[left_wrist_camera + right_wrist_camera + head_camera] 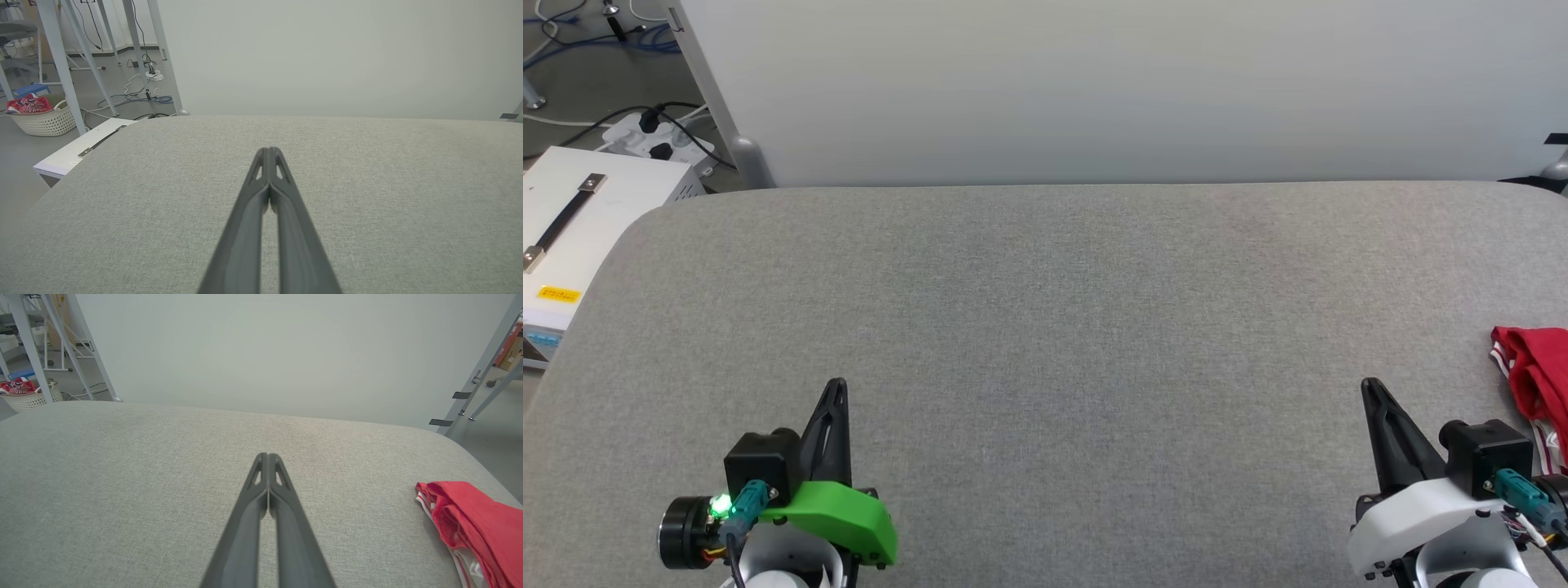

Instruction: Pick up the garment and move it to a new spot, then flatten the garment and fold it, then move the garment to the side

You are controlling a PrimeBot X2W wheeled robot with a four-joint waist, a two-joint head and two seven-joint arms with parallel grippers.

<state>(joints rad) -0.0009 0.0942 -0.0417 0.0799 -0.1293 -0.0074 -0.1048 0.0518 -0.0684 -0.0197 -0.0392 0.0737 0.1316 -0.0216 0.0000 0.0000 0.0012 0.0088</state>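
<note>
The garment [1534,382], red with red-white stripe trim, lies folded at the right edge of the grey padded table [1062,327]; the right wrist view has the garment [474,522] at its lower right. My right gripper [1370,385] rests shut near the table's front, a short way left of the garment and apart from it, its tips [267,456] pressed together with nothing between them. My left gripper [836,385] sits shut at the front left, far from the garment, with its closed tips [269,151] empty.
A pale wall panel [1111,90] stands behind the table. A white box with a black handle [580,220] sits off the table's left edge, with cables and a power strip [658,135] on the floor. A white basket [39,118] holding red cloth stands further left among metal frame legs.
</note>
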